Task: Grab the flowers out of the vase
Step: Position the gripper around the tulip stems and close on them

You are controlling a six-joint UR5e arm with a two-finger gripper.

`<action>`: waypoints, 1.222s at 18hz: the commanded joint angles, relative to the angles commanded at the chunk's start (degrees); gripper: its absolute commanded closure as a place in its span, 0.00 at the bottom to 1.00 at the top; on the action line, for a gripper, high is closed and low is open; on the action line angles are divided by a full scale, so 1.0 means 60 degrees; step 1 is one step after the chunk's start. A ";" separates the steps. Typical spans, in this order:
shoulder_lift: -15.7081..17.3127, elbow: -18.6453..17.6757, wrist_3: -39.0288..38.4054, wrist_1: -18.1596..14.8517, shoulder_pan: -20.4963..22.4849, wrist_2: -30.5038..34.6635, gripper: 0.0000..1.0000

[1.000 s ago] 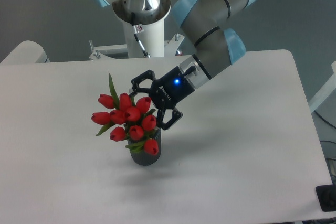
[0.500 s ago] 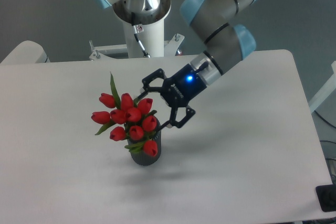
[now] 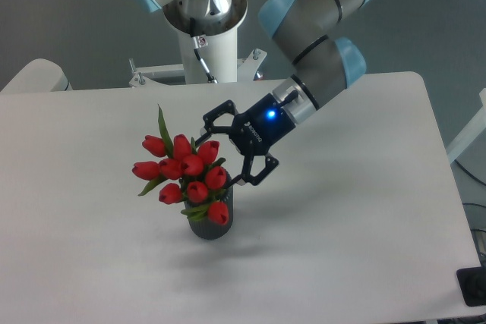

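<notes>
Camera: ribbed cylindrical vase [image 3: 206,227], tulip-bud flowers [image 3: 184,174]

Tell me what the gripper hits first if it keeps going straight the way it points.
Most likely the flowers: the open gripper points left at the red buds on the bunch's right side, above the vase. Depth is hard to judge from this one view.

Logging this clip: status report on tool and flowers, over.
Tool open, at right side of flowers, not gripping. Flowers seated in vase on table. Nothing in the way.
</notes>
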 joint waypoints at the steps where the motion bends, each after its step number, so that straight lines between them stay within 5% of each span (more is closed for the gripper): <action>1: -0.0015 0.0000 -0.0014 0.0000 0.0000 -0.0058 0.00; 22: -0.0352 -0.0234 -0.0044 0.0835 -0.0512 -0.0936 0.00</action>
